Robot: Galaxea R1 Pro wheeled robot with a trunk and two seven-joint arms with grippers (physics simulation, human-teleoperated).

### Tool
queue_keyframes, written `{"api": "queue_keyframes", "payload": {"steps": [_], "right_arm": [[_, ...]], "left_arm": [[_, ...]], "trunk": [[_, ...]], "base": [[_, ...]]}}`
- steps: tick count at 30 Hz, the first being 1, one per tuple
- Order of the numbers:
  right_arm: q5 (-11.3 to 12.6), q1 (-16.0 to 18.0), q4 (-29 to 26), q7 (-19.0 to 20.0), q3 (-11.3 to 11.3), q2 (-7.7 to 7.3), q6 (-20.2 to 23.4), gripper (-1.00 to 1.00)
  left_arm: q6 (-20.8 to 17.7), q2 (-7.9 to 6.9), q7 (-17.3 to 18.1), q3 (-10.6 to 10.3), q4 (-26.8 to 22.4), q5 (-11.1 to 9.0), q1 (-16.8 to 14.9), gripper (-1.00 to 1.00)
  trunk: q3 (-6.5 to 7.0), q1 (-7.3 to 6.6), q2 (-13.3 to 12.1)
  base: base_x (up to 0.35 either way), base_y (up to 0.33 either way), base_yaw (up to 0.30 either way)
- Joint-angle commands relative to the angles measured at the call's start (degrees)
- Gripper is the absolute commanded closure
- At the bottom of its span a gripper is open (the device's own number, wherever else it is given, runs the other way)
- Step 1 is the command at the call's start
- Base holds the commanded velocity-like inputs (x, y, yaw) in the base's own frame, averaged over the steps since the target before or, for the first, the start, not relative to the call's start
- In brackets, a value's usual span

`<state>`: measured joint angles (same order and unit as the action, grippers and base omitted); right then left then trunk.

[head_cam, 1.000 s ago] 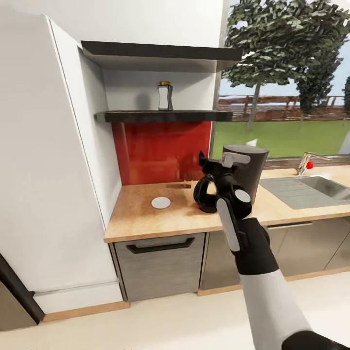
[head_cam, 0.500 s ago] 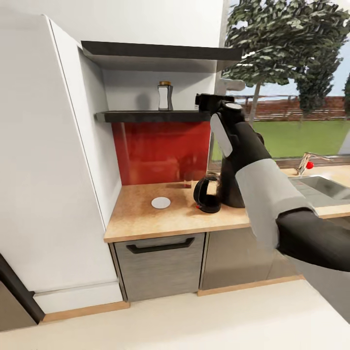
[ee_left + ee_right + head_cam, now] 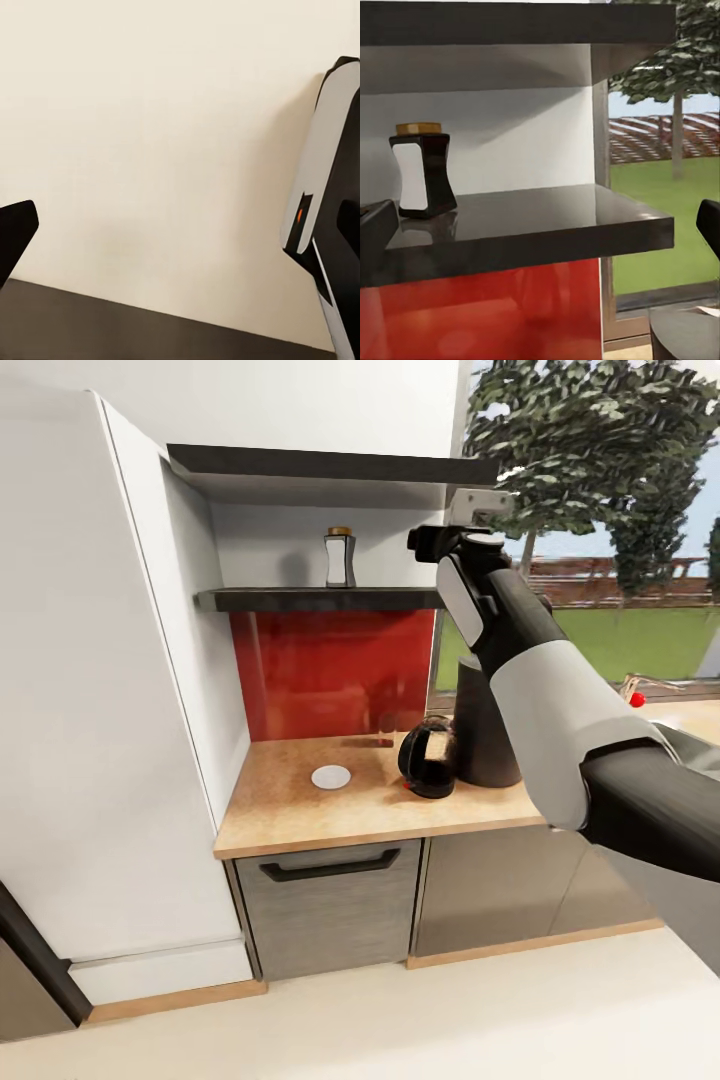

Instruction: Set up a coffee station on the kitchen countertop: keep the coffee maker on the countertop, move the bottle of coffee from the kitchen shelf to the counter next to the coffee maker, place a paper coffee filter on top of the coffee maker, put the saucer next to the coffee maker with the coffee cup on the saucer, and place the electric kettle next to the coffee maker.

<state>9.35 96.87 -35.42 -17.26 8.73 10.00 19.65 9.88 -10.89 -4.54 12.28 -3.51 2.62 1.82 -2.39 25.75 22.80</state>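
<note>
Coffee bottle (image 3: pixel 339 557) upright on shelf (image 3: pixel 330 599) — right pincer (image 3: pixel 432 542) near, spread wide, empty.

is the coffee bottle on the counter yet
No, the coffee bottle stands on the shelf above the counter, apart from the right gripper.

Head view: raised right forearm covers most of the tall dark cylindrical coffee maker (image 3: pixel 478 745) and the sink area; only its lower left side shows. Small white round disc (image 3: pixel 331 777) on the tabletop: too small to identify. Right wrist view: coffee maker cut off at the corner (image 3: pixel 690 335). Right gripper (image 3: pixel 440 540): fingertips spread wide.
</note>
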Motion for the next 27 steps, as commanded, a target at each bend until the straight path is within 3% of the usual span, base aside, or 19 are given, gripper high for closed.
{"api": "queue_keyframes", "payload": {"steps": [1, 17, 27], "right_arm": [[0.58, 0.07, -0.05, -0.49, 0.25, 0.0, 0.18, -1.0], [0.58, -0.07, -1.74, -0.34, 0.24, 0.0, 0.34, -1.0], [0.58, -0.14, -1.77, -0.31, 0.24, 0.0, 0.38, -1.0]], "left_arm": [[0.05, 0.01, -0.1, 0.26, -0.07, 0.28, 0.02, -1.0], [-0.04, -0.01, -0.19, 0.29, 0.7, 0.19, 0.02, -1.0], [-0.04, 0.08, -0.21, 0.24, 0.7, 0.19, 0.02, -1.0]], "trunk": [[-0.12, 0.04, 0.12], [-0.14, 0.04, 0.12], [-0.54, 0.04, 0.12]], "base": [[0.007, 0.0, 0.0], [0.2, 0.155, 0.006], [0.051, 0.023, 0.192]]}}
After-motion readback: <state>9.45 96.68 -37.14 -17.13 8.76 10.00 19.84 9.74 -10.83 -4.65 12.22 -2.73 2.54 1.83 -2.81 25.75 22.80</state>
